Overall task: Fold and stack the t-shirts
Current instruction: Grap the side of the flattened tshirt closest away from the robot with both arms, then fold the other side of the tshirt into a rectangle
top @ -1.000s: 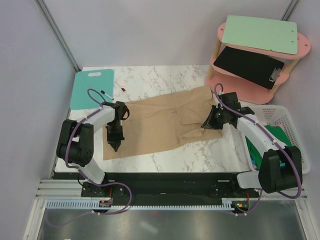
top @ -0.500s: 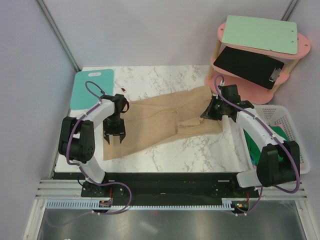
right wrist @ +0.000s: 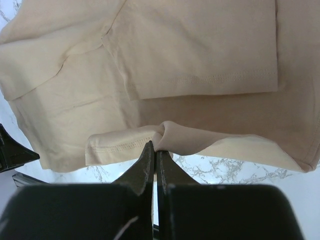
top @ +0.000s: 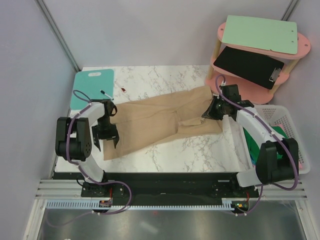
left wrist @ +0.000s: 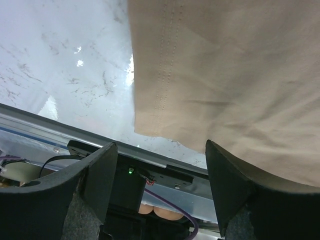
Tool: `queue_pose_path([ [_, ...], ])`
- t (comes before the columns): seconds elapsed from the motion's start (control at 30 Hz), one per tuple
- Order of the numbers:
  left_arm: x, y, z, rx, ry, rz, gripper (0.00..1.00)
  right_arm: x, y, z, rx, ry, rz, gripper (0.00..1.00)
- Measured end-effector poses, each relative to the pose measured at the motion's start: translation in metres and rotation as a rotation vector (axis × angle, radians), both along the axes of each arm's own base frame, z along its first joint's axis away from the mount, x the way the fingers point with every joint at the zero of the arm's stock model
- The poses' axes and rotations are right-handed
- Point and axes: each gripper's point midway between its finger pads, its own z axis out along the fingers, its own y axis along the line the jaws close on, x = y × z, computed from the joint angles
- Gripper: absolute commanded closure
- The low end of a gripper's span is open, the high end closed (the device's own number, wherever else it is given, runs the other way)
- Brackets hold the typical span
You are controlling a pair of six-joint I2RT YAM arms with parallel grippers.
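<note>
Leftward, the left gripper point(top: 106, 140) hangs over the near-left hem corner of the tan t-shirt point(top: 155, 119), jaws wide, holding nothing. The shirt lies spread across the marble table point(top: 200, 150), and the right gripper point(top: 210, 111) is clamped on a raised fold at the shirt's right edge.

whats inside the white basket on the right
Green fabric lies in the white basket, with a sliver of pink near its front right corner. The right arm crosses over the basket, so whatever lies beneath the arm or under the green fabric cannot be seen.
</note>
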Motion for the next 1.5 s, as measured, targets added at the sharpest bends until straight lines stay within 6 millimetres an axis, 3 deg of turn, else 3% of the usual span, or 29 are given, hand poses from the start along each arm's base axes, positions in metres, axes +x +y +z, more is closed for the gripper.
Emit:
queue_pose_path([
  [0.4,-0.011,-0.011,-0.023,-0.073,0.097,-0.017,0.34,0.004,-0.007,-0.002,0.017,0.008,-0.018,0.99],
  [0.57,-0.016,-0.017,-0.025,-0.088,0.123,-0.035,0.63,0.005,-0.009,-0.004,0.025,0.016,-0.025,0.98],
  [0.6,-0.016,-0.018,-0.026,-0.089,0.123,-0.041,0.76,0.005,-0.01,-0.004,0.028,0.016,-0.027,0.98],
  [0.73,-0.017,-0.021,-0.028,-0.09,0.134,-0.06,0.98,0.005,-0.011,-0.006,0.034,0.016,-0.03,0.98],
  [1.07,-0.014,-0.021,-0.026,-0.089,0.111,-0.064,0.98,0.004,-0.011,-0.009,0.043,0.018,-0.027,0.98],
  [1.5,0.012,-0.026,0.0,-0.113,-0.053,-0.071,0.98,0.009,-0.01,-0.008,0.057,0.005,-0.046,0.99],
])
